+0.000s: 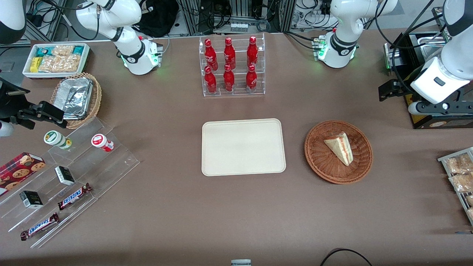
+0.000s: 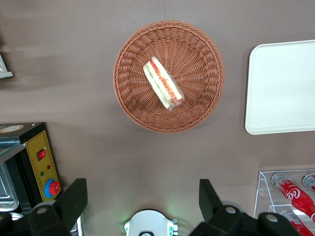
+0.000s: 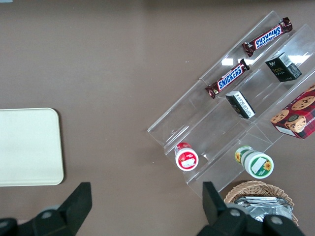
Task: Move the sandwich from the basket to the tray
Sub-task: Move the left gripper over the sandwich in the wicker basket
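Looking down through the left wrist view, you see the gripper held high above the brown surface, with its two dark fingers spread wide apart and holding nothing. In the front view the gripper sits at the working arm's end of the surface, farther from the camera than the basket.

You find the sandwich lying inside the basket, a round, shallow bowl of tightly woven reddish-brown wicker. The sandwich is a triangular wedge of pale bread in clear wrap; its cut edge shows red and green filling layers in the left wrist view. It rests on the basket floor, clear of the rim.

You see the tray beside the basket, apart from it, toward the parked arm's end. It is a flat cream rectangle with rounded corners, a low rim and a matte finish.

A clear acrylic rack holding six red bottles stands farther from the camera than the tray. A stepped clear display with two Snickers bars lies toward the parked arm's end.
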Robot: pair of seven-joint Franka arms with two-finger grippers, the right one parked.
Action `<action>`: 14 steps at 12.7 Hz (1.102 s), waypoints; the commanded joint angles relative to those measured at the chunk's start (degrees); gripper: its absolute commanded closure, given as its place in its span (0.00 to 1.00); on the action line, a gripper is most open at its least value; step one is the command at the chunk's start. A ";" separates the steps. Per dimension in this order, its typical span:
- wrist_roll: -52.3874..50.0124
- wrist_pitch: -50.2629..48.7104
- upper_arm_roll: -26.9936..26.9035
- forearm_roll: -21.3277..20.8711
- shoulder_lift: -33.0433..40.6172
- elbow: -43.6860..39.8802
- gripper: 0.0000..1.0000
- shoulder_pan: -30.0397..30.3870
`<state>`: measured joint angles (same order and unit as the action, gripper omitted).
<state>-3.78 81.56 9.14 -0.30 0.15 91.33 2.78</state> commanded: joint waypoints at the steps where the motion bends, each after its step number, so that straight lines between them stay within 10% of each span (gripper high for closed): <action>1: 0.88 1.14 0.17 0.39 0.20 0.77 0.00 0.56; 14: -0.09 30.02 0.44 0.21 0.11 28.78 0.00 -0.05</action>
<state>-3.75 106.01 9.39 -0.31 -1.06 114.84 2.68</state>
